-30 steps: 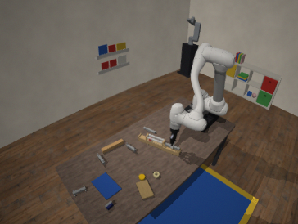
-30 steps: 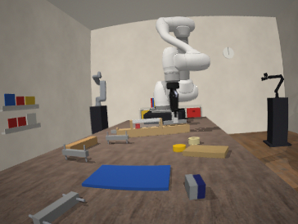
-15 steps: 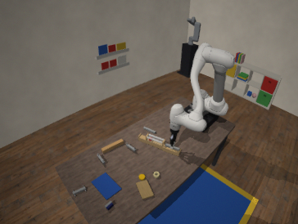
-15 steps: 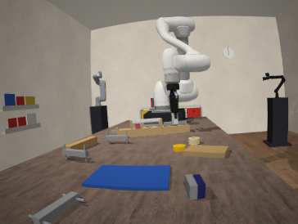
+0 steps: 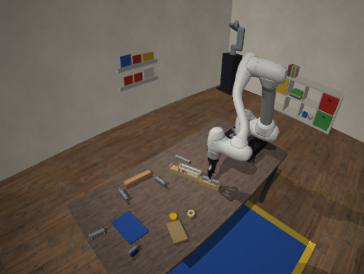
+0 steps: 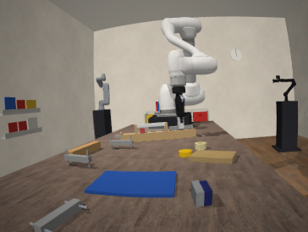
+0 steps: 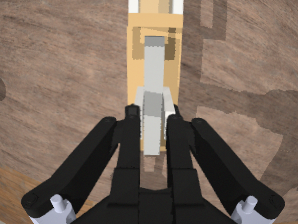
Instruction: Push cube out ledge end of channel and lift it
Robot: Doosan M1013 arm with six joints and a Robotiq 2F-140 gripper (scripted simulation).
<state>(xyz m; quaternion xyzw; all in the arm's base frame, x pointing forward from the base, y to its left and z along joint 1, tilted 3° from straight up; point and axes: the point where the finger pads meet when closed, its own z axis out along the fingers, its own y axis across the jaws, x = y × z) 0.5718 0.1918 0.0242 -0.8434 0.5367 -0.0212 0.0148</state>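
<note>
Gripping the grey bar (image 5: pixel 213 180) (image 7: pixel 154 70), my pincer (image 5: pixel 210 176) (image 6: pixel 181 122) (image 7: pixel 153 97) was over the arm-side stretch of the channel (image 5: pixel 210 185) (image 6: pixel 169 135) (image 7: pixel 131 75), narrow gaps flanking the bar; the red cube (image 5: pixel 183 171) (image 6: pixel 142 130) sat inside, farther along.

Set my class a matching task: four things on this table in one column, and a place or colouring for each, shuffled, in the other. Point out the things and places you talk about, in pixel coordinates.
1. Red cube (image 5: pixel 183 171) (image 6: pixel 142 130)
2. Grey bar (image 5: pixel 215 181) (image 7: pixel 154 70)
3. Yellow disc (image 5: pixel 173 216) (image 6: pixel 185 153)
4. Small two-tone block (image 5: pixel 134 251) (image 6: pixel 200 193)

A. Next to the pale ring (image 5: pixel 188 215) (image 6: pixel 200 147)
B. Part grey, part navy
C. In the wooden channel (image 5: pixel 212 186) (image 6: pixel 169 135) (image 7: pixel 131 75)
D. Between the fingers of the gripper (image 5: pixel 210 176) (image 6: pixel 181 123) (image 7: pixel 153 114)

Right pairs: 1-C, 2-D, 3-A, 4-B
</note>
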